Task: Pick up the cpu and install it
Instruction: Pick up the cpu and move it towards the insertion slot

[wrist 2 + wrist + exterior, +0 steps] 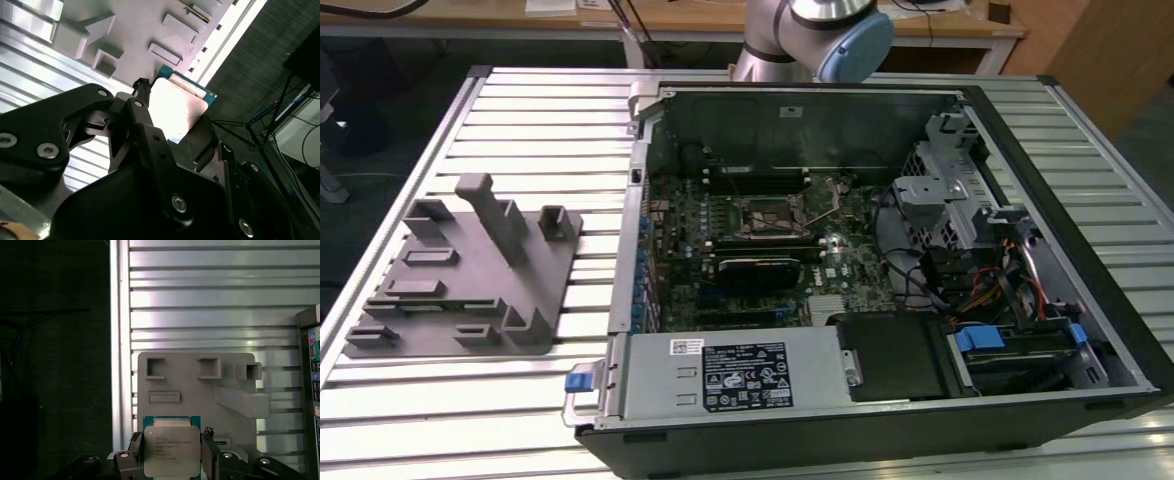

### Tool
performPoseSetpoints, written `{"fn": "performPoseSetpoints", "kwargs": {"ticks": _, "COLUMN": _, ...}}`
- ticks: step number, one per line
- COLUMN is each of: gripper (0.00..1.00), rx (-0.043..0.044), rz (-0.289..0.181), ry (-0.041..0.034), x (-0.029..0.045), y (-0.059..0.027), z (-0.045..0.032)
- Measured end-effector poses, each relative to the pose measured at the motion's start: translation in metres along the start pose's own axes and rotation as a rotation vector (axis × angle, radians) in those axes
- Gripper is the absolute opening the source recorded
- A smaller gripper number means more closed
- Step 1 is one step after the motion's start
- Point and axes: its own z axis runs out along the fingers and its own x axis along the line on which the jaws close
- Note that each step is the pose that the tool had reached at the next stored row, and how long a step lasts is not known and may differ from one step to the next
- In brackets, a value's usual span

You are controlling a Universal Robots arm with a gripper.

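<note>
The cpu (171, 451), a flat square chip with a silver metal top and a green rim, sits between my gripper's (171, 460) two black fingers (135, 446), which are shut on its opposite edges. In the second wrist view the cpu (177, 106) shines bright, gripped by the gripper (172, 127). It hangs well above the grey fixture (200, 390) on the slatted table. In the exterior view the black socket frame (767, 215) lies on the motherboard inside the opened computer case (1047, 180), and the arm's base (814, 35) stands behind the case.
The grey fixture (467, 270) with upright posts stands at the exterior view's left on the slatted metal table (547, 110). A labelled grey metal box (734, 375), drive bays (1014, 345) and cables (947, 275) fill the case's near side. The table edge (120, 340) borders dark floor.
</note>
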Motion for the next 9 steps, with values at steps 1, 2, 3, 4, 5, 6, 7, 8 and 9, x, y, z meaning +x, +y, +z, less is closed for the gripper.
{"fn": "performPoseSetpoints", "kwargs": {"ticks": 1, "gripper": 0.54, "rx": 0.0, "rz": 0.0, "ry": 0.0, "x": 0.0, "y": 0.0001, "z": -0.0011}}
{"fn": "performPoseSetpoints", "kwargs": {"ticks": 2, "gripper": 0.54, "rx": 0.0, "rz": 0.0, "ry": 0.0, "x": 0.0, "y": 0.0002, "z": -0.002}}
{"fn": "performPoseSetpoints", "kwargs": {"ticks": 3, "gripper": 0.54, "rx": 0.0, "rz": 0.0, "ry": -0.0001, "x": 0.0, "y": 0.0002, "z": -0.0023}}
{"fn": "performPoseSetpoints", "kwargs": {"ticks": 4, "gripper": 0.54, "rx": -0.0001, "rz": 0.0, "ry": -0.0001, "x": 0.0, "y": 0.0003, "z": -0.0023}}
{"fn": "performPoseSetpoints", "kwargs": {"ticks": 5, "gripper": 0.54, "rx": -0.0001, "rz": 0.0, "ry": -0.0002, "x": 0.0, "y": 0.0003, "z": -0.0023}}
{"fn": "performPoseSetpoints", "kwargs": {"ticks": 6, "gripper": 0.54, "rx": -0.0001, "rz": 0.0, "ry": -0.0001, "x": -0.0001, "y": 0.0003, "z": -0.0024}}
{"fn": "performPoseSetpoints", "kwargs": {"ticks": 7, "gripper": 0.54, "rx": 0.0, "rz": 0.0, "ry": -0.0001, "x": -0.0001, "y": 0.0003, "z": -0.0024}}
{"fn": "performPoseSetpoints", "kwargs": {"ticks": 8, "gripper": 0.54, "rx": 0.0, "rz": 0.0, "ry": 0.0, "x": -0.0001, "y": 0.0003, "z": -0.0025}}
{"fn": "performPoseSetpoints", "kwargs": {"ticks": 9, "gripper": 0.54, "rx": 0.0001, "rz": 0.0, "ry": 0.0, "x": -0.0001, "y": 0.0003, "z": -0.0025}}
